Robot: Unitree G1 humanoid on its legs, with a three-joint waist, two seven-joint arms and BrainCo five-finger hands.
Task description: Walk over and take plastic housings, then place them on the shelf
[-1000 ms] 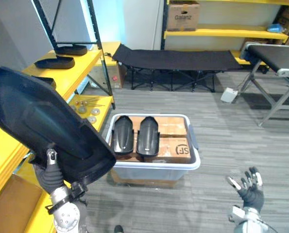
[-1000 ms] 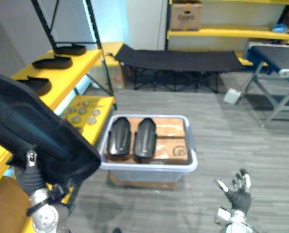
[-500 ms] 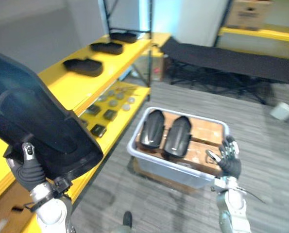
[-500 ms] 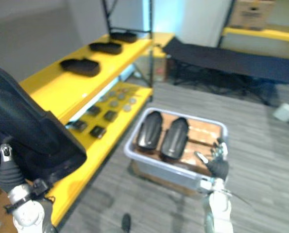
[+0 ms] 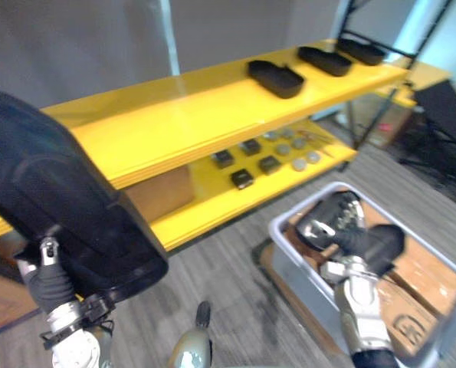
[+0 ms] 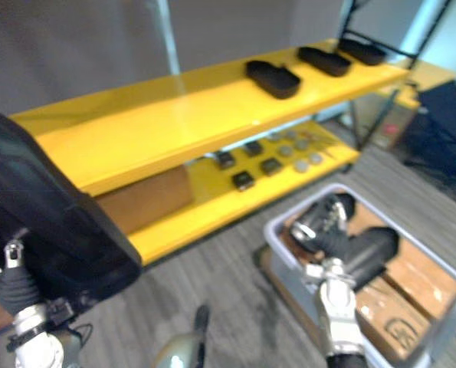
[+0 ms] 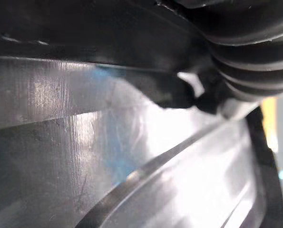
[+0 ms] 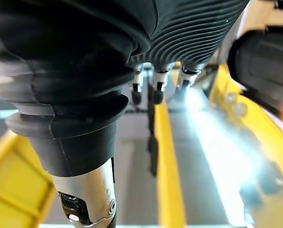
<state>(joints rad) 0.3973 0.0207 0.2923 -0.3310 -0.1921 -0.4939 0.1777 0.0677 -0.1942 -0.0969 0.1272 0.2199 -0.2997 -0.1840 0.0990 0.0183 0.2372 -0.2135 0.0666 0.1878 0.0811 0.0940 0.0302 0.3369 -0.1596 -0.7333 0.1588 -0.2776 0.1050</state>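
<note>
Left eye view: the left hand (image 5: 50,280) pinches a big black housing (image 5: 51,192) by its lower rim, lower left, facing the shelf (image 5: 174,115). Left wrist view: the housing looks glossy, stiff, light, likely slippery; rim holds suit. Right wrist view: the right hand (image 8: 156,85) reaches out, open, empty.

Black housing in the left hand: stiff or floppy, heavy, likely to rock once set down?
Probably stiff: the black housing shows no sag held by one edge in the left hand. Seemingly light for its size, carried one-handed. Its domed shell might rock on the yellow shelf.
</note>
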